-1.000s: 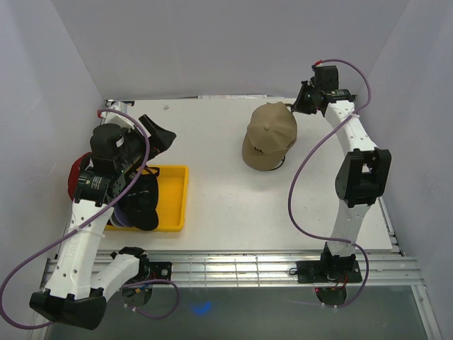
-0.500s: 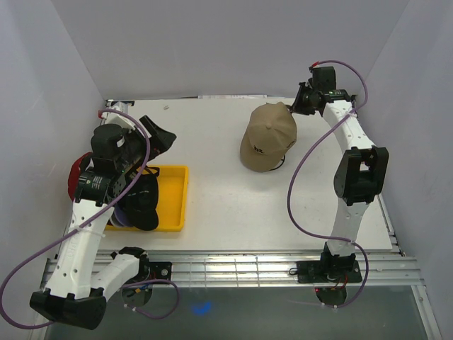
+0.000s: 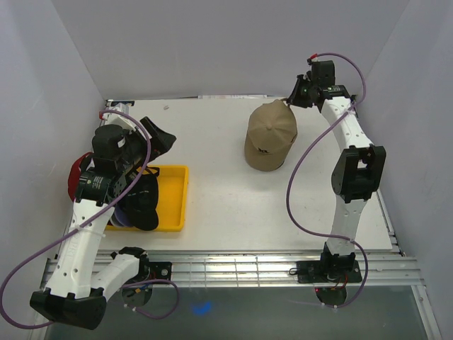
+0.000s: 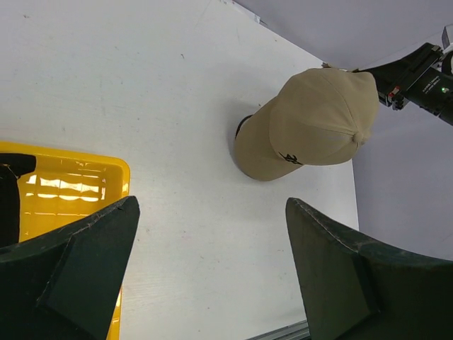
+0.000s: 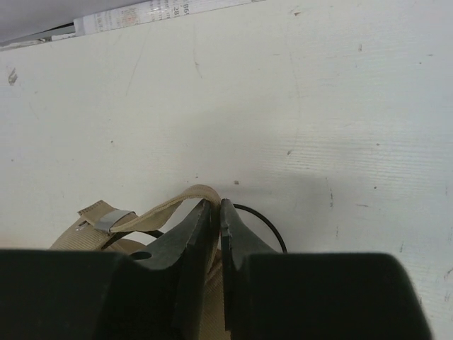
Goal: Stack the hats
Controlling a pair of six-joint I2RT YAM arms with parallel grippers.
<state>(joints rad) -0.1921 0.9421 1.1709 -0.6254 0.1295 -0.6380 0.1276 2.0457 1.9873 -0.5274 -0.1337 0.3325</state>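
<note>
A tan hat with a dark logo (image 3: 270, 134) sits at the far right of the table, over a black wire stand (image 5: 263, 220). My right gripper (image 3: 291, 100) is shut on the hat's tan back strap (image 5: 164, 211), at the hat's far edge. The hat also shows in the left wrist view (image 4: 312, 127). My left gripper (image 3: 158, 136) is open and empty above the far end of the yellow tray (image 3: 175, 200). A black hat (image 3: 144, 201) lies in the tray, with a purple brim (image 3: 117, 222) under it. A red hat (image 3: 71, 177) shows behind my left arm.
The yellow tray also shows in the left wrist view (image 4: 67, 185), at the left. White walls close the table at the back and sides. A metal rail (image 3: 233, 268) runs along the near edge. A paper label strip (image 5: 134, 14) lies by the back wall.
My right gripper has moved slightly toward the back wall, still holding the strap. The tan hat has shifted a little with it. My left arm has not moved.
</note>
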